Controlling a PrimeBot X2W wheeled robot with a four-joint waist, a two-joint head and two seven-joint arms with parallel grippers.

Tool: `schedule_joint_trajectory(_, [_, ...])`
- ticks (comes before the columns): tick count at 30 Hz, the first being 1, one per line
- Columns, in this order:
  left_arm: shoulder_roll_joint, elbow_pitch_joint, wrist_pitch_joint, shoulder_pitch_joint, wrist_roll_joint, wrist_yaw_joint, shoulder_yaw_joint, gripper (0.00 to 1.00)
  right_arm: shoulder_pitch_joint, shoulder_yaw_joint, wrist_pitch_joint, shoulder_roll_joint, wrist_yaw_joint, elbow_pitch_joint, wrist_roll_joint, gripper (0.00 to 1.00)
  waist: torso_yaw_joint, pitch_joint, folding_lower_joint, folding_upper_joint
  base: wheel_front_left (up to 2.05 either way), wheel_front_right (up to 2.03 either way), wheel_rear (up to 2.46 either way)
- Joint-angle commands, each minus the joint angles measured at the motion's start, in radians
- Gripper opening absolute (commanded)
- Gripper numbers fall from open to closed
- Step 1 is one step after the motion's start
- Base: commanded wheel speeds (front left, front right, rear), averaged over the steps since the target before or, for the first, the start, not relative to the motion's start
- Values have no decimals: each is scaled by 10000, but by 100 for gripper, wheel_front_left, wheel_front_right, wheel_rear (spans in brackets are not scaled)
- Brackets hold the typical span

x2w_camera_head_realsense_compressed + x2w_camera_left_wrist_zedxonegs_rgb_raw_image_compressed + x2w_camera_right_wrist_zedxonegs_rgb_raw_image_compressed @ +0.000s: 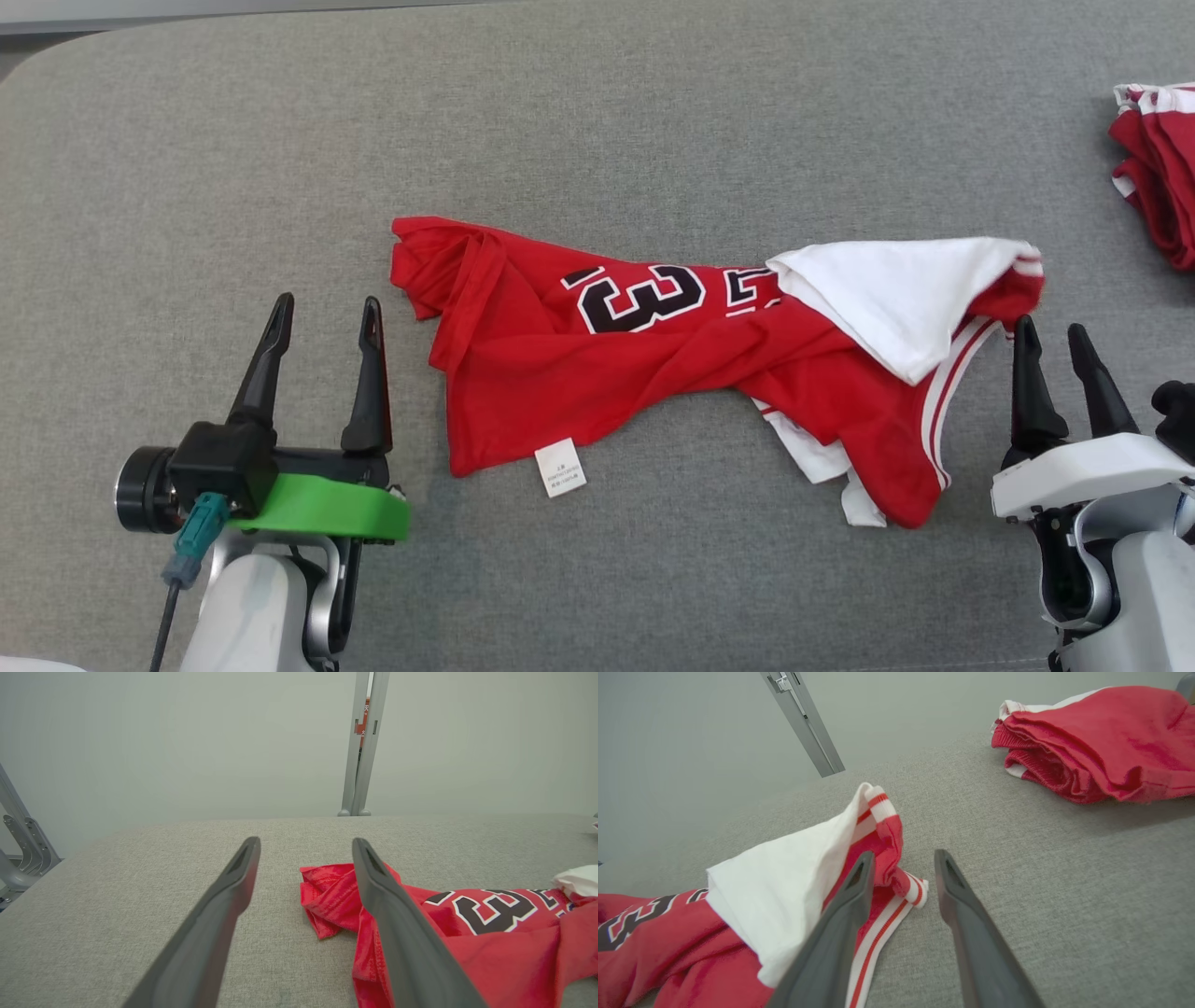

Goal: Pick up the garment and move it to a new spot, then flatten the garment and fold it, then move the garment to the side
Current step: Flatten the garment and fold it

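Judging by the lie of the garment (672, 373), early going: set down midway on the grey padded surface (187, 187), stretched from 9 o'clock to 3 o'clock in the head view, yet neither flat nor folded. Bunched and twisted at the 9 o'clock end; turned back at the 3 o'clock end, baring the white lining (896, 289); care label (560, 467) poking out at 6 o'clock. Probably done with the pick-up and the move to a working spot, though impossible to confirm from here. Left to do, by the look of it: spreading flat, folding, shifting aside. Worth noting a second red garment (1162, 168) bundled at 2 o'clock, by the surface's edge, well apart from the first.

As for the left gripper (327, 303): spread wide, holding nothing, poised at 9 o'clock of the garment, just beside the bunched end; in the left wrist view, one finger crossing in front of red cloth, contact impossible to tell. As for the right gripper (1050, 327): parted to a moderate gap, nothing between the fingers, tips at 3 o'clock of the garment, just beside the striped hem (878, 933); touching it or merely near, cannot tell
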Motion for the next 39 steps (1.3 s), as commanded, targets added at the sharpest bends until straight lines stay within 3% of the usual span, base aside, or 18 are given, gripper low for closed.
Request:
schedule_joint_trajectory(1, [-19,49,-1,-17,122,-46,69,100,-18,-28,-202,-55,-13,57,-82,100,-39,-33,0,-1,0,0,0])
schedule_joint_trajectory(11, [2,194,-2,459,123,21,312,100,980,125,-1058,-343,-13,-1159,-1407,100,-236,-680,0,-1,0,0,0])
schedule_joint_trajectory(24, [216,83,-2,1487,79,197,443,100,2128,885,76,12,-13,-3757,-2211,100,-340,-1462,0,-1,0,0,0])
schedule_joint_trajectory(34, [235,-65,38,1610,60,281,301,100,2343,891,365,121,-13,-4101,-2152,100,-346,-1591,0,-1,0,0,0])
schedule_joint_trajectory(39, [78,87,496,1310,-51,-40,-179,100,2216,954,419,170,-13,-4092,-2069,100,-347,-1433,0,-1,0,0,0])
